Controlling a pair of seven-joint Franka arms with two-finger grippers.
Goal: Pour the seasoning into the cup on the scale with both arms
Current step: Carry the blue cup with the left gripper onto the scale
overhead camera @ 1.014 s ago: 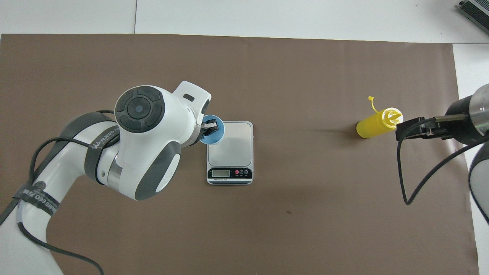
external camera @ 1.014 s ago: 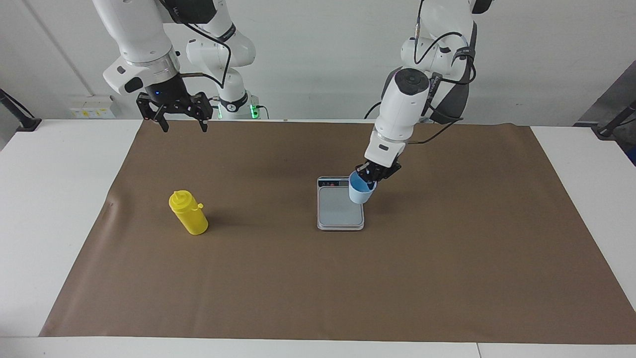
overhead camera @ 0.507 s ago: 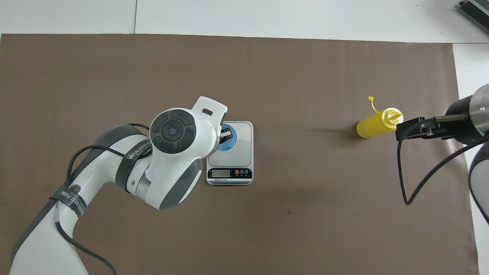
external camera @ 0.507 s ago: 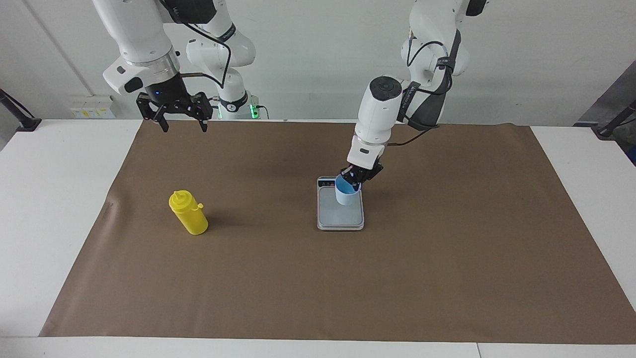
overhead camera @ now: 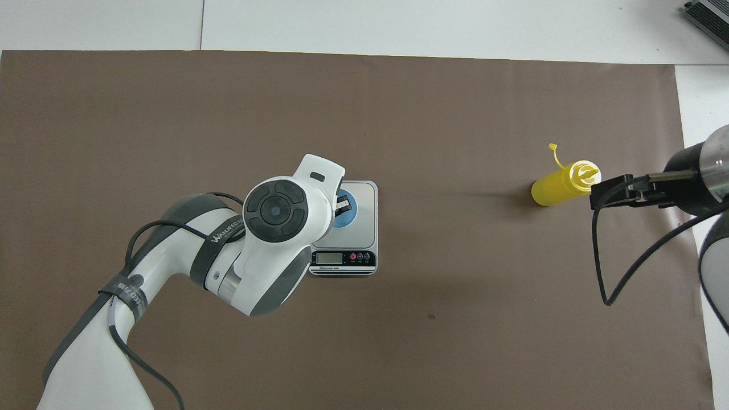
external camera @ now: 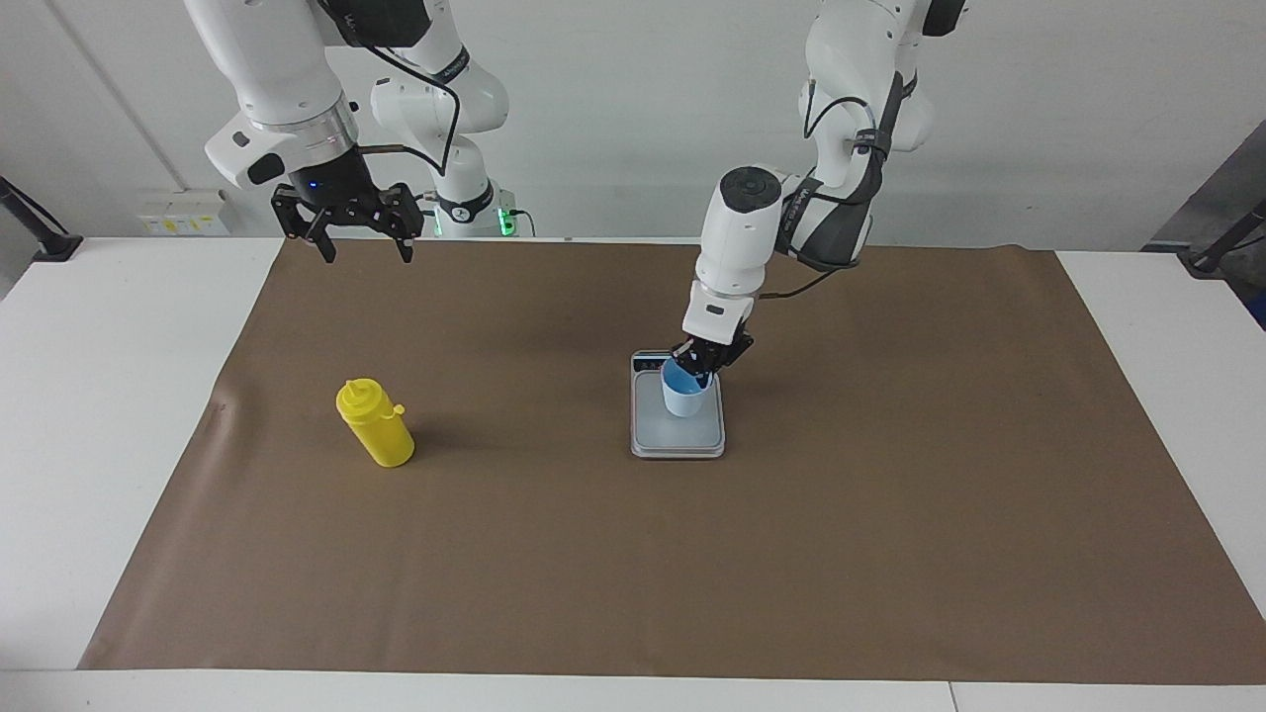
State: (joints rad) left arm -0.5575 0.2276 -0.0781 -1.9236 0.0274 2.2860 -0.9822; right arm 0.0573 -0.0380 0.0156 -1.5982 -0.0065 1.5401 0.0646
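Over the scale [external camera: 678, 425] my left gripper [external camera: 704, 367] pinches the cup [external camera: 683, 395] by its rim, setting it on the plate. Next: let go cleanly. My right gripper [external camera: 362, 247], fingers spread, waits above the mat, the seasoning [external camera: 375, 423] farther out.

high facing and overhead views

Matt brown paper sheet [external camera: 593, 554], glossy yellow plastic bottle [external camera: 377, 423], smooth blue plastic cup [external camera: 684, 394], brushed metal-look scale [overhead camera: 359, 222].
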